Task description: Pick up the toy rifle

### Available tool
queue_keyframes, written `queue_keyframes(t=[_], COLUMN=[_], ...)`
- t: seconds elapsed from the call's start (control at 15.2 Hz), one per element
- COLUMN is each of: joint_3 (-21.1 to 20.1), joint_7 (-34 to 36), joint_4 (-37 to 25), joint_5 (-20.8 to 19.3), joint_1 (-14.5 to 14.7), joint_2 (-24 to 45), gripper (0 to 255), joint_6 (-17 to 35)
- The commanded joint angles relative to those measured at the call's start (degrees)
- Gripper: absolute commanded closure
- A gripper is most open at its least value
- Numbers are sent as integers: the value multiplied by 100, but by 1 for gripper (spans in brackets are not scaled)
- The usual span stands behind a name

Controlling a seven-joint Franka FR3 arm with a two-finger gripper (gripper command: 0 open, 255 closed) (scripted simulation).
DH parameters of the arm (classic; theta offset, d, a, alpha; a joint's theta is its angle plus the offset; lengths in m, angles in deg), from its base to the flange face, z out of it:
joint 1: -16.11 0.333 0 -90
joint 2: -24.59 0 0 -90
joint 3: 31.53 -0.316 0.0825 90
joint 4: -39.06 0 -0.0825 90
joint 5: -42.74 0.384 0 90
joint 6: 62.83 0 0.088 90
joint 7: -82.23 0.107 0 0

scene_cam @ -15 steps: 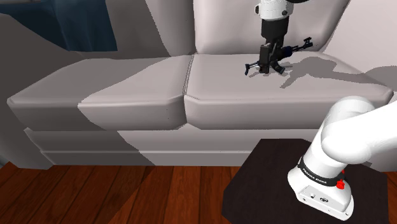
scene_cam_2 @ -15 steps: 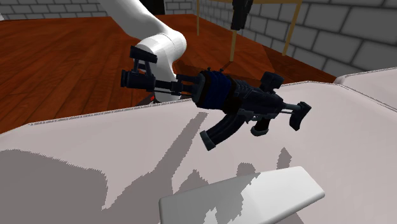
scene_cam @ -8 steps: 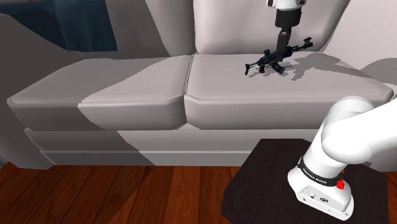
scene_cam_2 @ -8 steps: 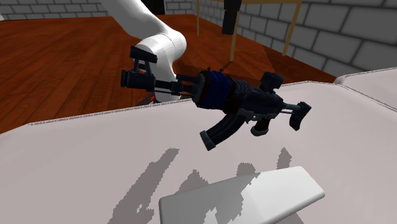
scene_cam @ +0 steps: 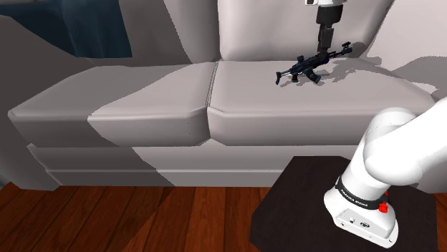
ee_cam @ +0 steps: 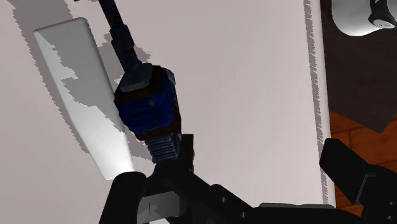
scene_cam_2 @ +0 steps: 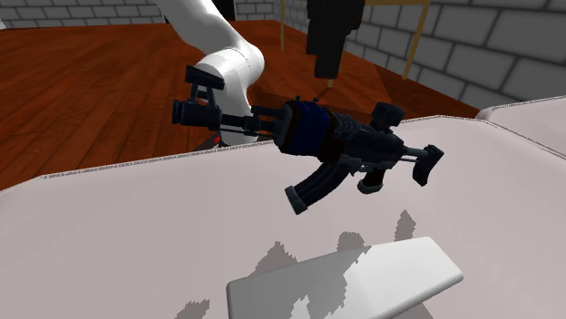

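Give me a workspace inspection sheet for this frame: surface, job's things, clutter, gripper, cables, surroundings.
Surface: grey sofa seat.
Job's things: rifle, dark with a blue middle, resting on the seat near the backrest.
Clutter: pale flat slab on the seat beside the rifle.
Grippers: gripper above the rifle, jaws open, holding nothing.
Cables: nothing seen.
Surroundings: wood floor, block wall, dark stand.

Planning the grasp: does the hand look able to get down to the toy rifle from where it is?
Probably yes. The hand hangs open just above the toy rifle, which lies bare on the sofa seat, with nothing between them.
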Motion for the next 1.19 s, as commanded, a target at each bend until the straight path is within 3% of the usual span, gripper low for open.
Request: queue_keyframes(t=[0.0,0.26,0.86,0.92,1.12], joint_3=[386,1248,1323,1312,1312], joint_7=[-595,-1774,-1702,-1695,-1695], joint_4=[-388,-1181,-545,-550,-552], joint_5=[23,272,182,181,182], joint_1=[139,479,426,424,425], joint_2=[350,1206,1118,1109,1110], gripper=[0,0,0,255,255], joint_6=[10,91,652,637,636])
